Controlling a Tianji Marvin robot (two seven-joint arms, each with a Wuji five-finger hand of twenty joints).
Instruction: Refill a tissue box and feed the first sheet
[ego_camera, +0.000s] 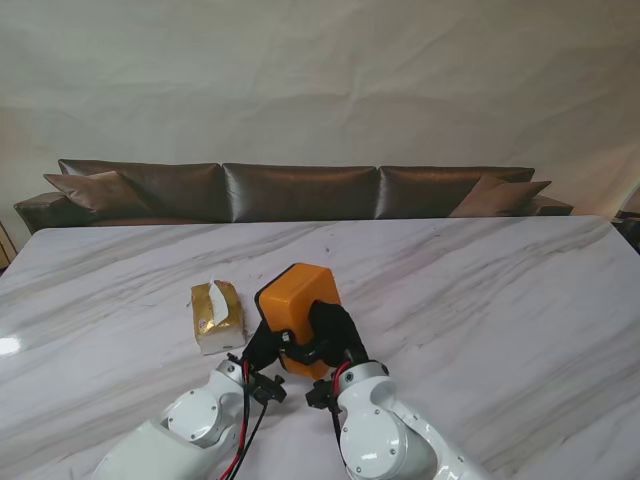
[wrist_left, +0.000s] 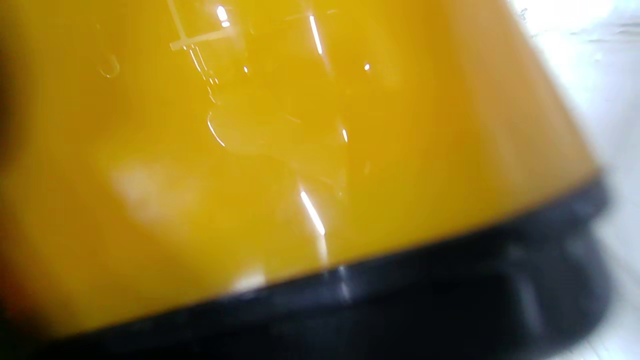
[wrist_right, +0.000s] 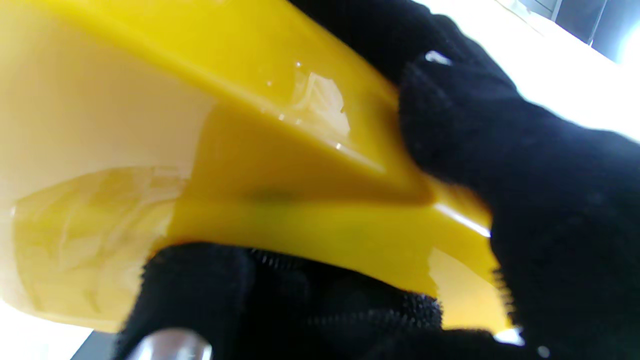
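Both hands, left hand (ego_camera: 262, 348) and right hand (ego_camera: 335, 335), clamp the orange tissue box (ego_camera: 297, 300) above the table (ego_camera: 480, 300); tissue pack (ego_camera: 217, 316) waits beside. Next, probably opening it.

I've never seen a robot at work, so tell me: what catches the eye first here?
The bright orange tissue box stands out at once, above the middle of the white marble table, with the black-gloved left robot hand and right robot hand clasping its nearer end. Just to its left lies a gold-and-white tissue pack, apart from the box. Beyond the table runs a long dark sofa.
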